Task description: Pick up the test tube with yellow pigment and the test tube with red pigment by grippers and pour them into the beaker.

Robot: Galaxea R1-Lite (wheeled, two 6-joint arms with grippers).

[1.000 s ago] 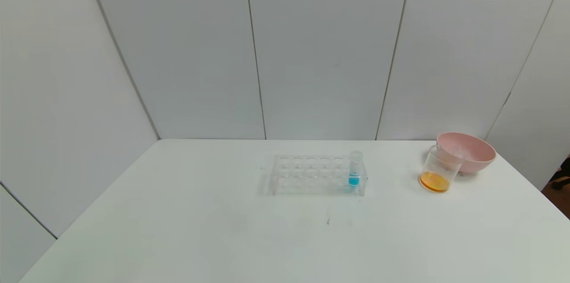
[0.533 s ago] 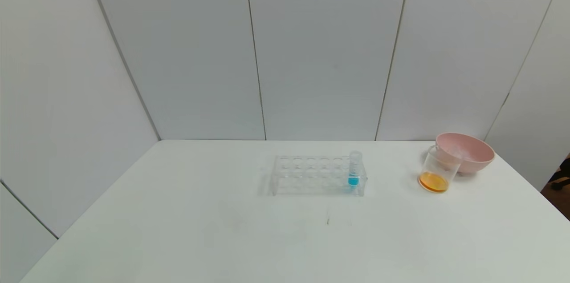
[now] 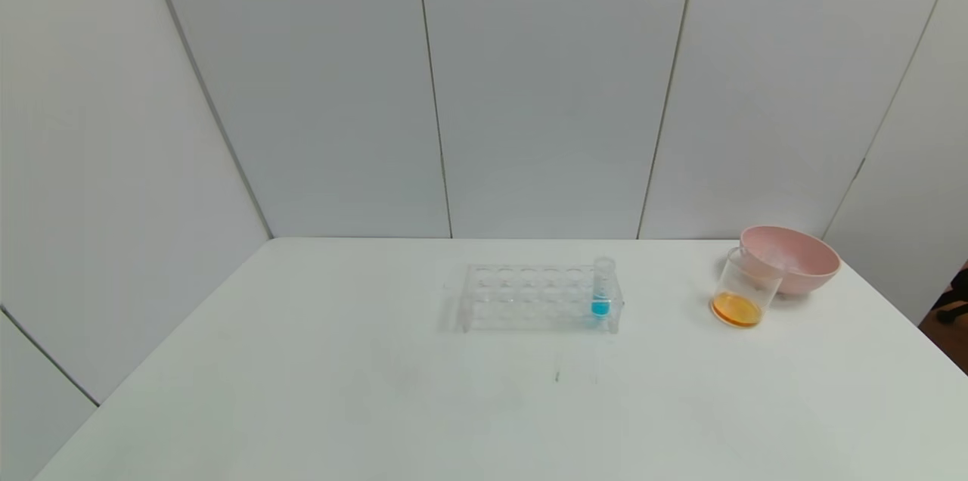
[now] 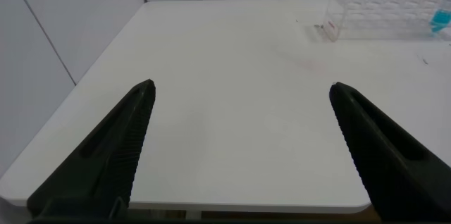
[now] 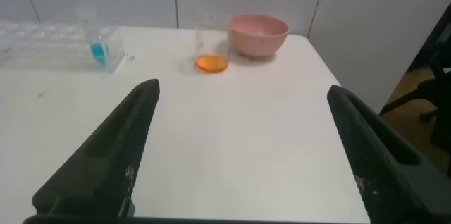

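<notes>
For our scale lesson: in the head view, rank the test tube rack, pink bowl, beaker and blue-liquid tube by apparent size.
1. Test tube rack
2. Pink bowl
3. Beaker
4. Blue-liquid tube

All stand at similar depth, so the ranking seems safe.

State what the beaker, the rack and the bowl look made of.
Beaker: clear glass or plastic; orange liquid shows through its wall. Rack: clear, likely acrylic, with see-through holes. Bowl: opaque pink, matte, probably plastic.
</notes>
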